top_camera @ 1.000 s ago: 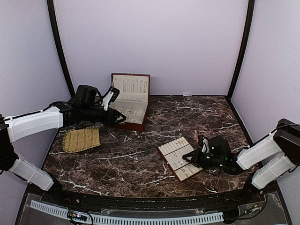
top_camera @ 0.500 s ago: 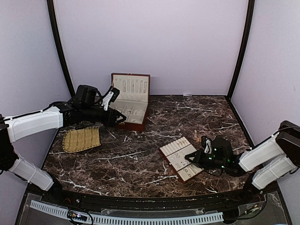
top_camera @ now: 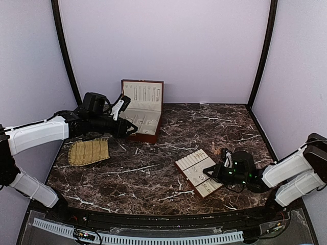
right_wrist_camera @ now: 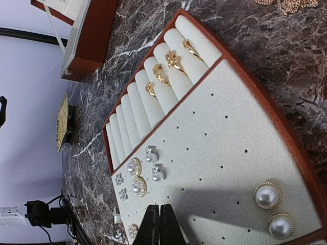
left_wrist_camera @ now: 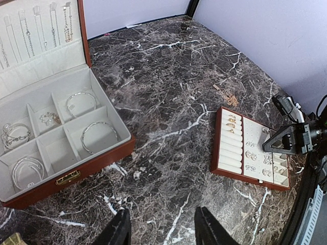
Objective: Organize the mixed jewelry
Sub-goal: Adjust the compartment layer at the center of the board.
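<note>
An open red-brown box (left_wrist_camera: 102, 161) stands at the back left of a dark marble tabletop (top_camera: 148, 173), a woven straw mat (top_camera: 89, 151) near it, a brown-rimmed cream slotted tray (left_wrist_camera: 254, 138) well apart at right.

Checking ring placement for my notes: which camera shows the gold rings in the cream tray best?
The right wrist view. The gold rings appear large and sharp there, seated on the rolls of the tray. The left wrist view shows them only as tiny gold specks at a distance. The top view shows the tray, but the rings are too small to make out.
</note>
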`<act>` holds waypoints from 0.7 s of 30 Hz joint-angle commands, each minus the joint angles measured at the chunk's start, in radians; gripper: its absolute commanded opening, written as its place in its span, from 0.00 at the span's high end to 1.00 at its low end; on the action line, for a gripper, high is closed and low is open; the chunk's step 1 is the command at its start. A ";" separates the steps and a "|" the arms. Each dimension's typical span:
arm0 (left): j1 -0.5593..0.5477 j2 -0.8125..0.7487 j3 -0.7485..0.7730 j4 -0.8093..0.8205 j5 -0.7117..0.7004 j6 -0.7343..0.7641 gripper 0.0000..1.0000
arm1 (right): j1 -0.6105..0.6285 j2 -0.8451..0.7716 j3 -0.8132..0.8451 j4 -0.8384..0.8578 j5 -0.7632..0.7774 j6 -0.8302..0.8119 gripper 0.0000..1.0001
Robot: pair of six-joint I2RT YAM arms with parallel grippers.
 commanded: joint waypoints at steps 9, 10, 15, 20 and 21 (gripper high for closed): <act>0.006 -0.020 -0.004 0.011 0.015 0.014 0.55 | -0.010 -0.054 -0.028 -0.050 0.050 0.004 0.99; 0.006 -0.022 -0.003 0.011 0.015 0.014 0.55 | -0.010 -0.063 -0.028 -0.056 0.054 0.002 0.98; 0.006 -0.025 -0.004 0.012 0.013 0.015 0.55 | -0.011 -0.105 -0.031 -0.096 0.069 -0.004 0.96; 0.007 -0.028 -0.004 0.011 0.013 0.015 0.55 | -0.012 -0.148 -0.031 -0.147 0.074 -0.016 0.95; 0.006 -0.027 -0.004 0.012 0.014 0.014 0.55 | -0.012 -0.154 -0.033 -0.156 0.074 -0.017 0.95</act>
